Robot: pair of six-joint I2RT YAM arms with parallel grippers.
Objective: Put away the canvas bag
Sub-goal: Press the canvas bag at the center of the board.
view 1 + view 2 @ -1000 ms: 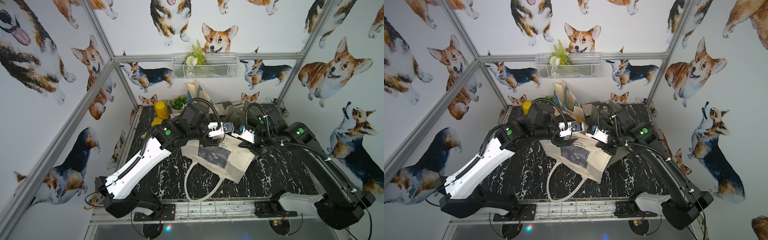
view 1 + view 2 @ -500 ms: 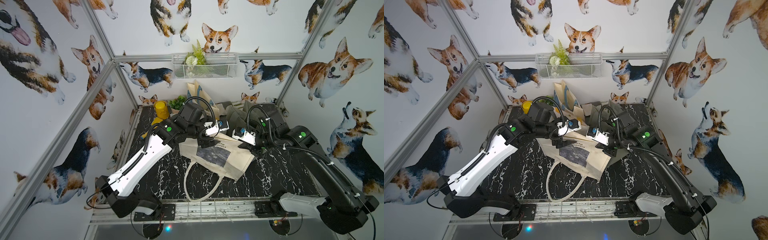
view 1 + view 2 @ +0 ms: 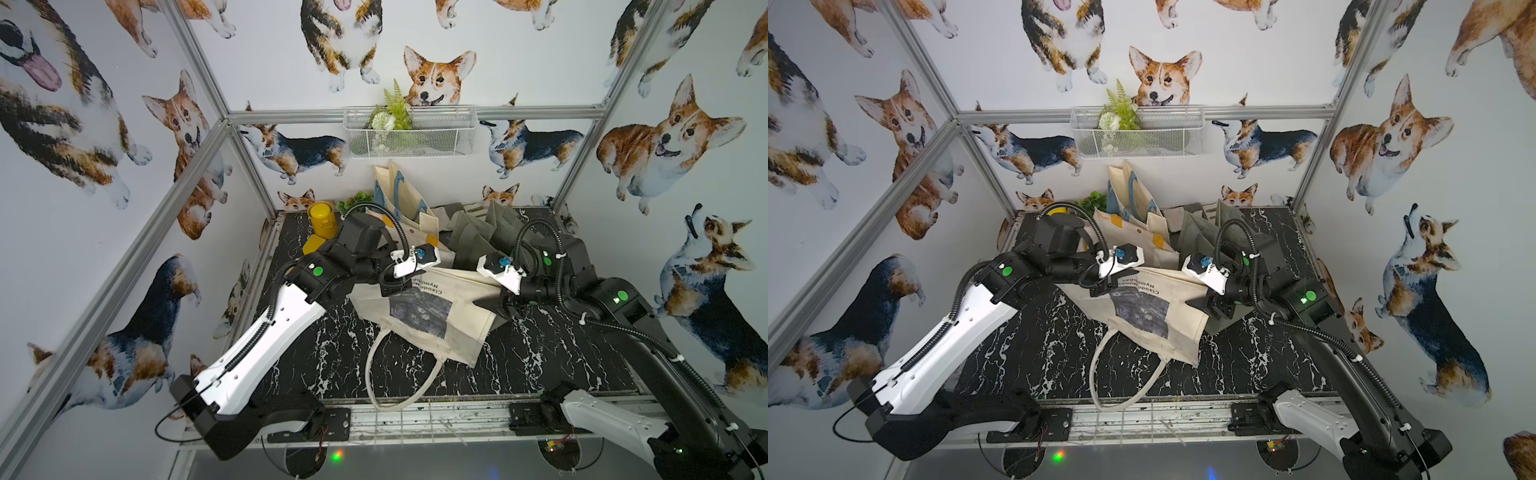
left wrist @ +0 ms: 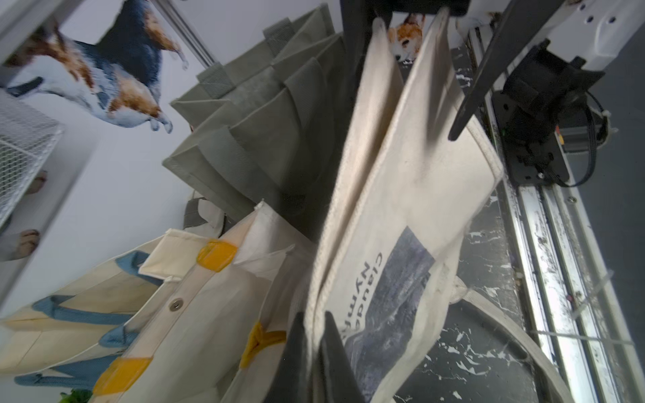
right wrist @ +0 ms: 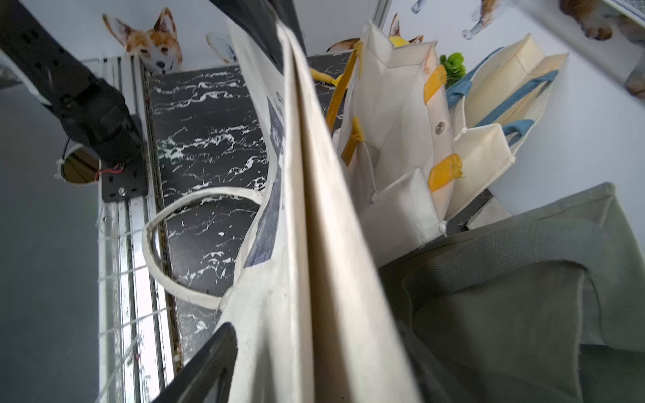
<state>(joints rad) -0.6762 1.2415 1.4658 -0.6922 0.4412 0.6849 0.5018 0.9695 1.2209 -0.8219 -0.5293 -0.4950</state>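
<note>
Both right end effector [image 3: 500, 305] fingers [image 5: 206, 363] within its wrist view.

Bright, even light, soft shadows — edges bend in top views; canvas bag [image 5: 314, 279] blurs near wrist cameras.

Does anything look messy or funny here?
Yes. The canvas bag is held up slanted and rumpled by the left claw, and its handle loop trails across the table past the front edge.
</note>
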